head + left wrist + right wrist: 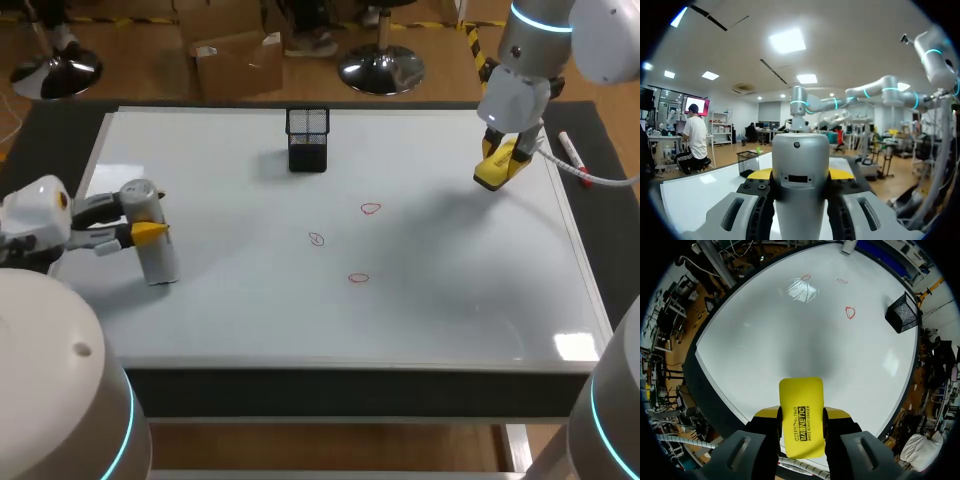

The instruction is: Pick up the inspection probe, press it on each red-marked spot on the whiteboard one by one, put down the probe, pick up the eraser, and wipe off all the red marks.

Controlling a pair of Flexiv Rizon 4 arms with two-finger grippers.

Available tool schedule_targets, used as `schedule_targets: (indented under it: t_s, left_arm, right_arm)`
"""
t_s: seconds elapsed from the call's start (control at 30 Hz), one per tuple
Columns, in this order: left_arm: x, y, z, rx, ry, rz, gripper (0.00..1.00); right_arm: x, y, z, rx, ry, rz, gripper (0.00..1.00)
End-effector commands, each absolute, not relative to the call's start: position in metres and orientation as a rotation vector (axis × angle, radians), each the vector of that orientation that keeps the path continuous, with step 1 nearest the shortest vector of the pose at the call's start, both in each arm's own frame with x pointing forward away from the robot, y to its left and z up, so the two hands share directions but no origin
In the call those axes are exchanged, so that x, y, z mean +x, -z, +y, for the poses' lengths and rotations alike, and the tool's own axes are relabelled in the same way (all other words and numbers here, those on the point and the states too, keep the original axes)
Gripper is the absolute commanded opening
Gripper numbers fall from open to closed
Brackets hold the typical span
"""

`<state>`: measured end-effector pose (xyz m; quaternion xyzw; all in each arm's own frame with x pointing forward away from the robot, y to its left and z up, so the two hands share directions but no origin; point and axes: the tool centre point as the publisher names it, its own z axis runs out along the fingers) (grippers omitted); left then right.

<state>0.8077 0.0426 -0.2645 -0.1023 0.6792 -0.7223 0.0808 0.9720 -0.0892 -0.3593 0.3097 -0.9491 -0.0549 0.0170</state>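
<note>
Three red marks (pixel 359 278) stand near the middle of the whiteboard (pixel 450 300), which lies flat on the surface. The left gripper (pixel 150 232) is closed on the inspection probe (pixel 152 240), a silver cylinder that is held upright in the air over the left side of the board. The right gripper (pixel 801 416) holds the yellow eraser (pixel 801 410) between its fingers, over the far right part of the board. A black mesh holder (pixel 307 140) stands at the far edge.
</note>
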Motion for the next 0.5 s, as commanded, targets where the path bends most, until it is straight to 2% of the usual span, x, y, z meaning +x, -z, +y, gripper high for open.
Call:
schedule_targets:
  t_s: [0.03, 0.5]
  left_arm:
    - [0.7992, 0.2594, 0.0484, -0.485, 2.04, 1.929, 0.0]
    - [0.7975, 0.2583, 0.0516, -0.474, 2.031, 1.935, 0.0]
  right_arm:
    - [0.9725, 0.3586, -0.0894, 0.964, 0.166, -2.947, 0.0]
    - [0.9725, 0.3586, -0.0894, 0.964, 0.166, -2.947, 0.0]
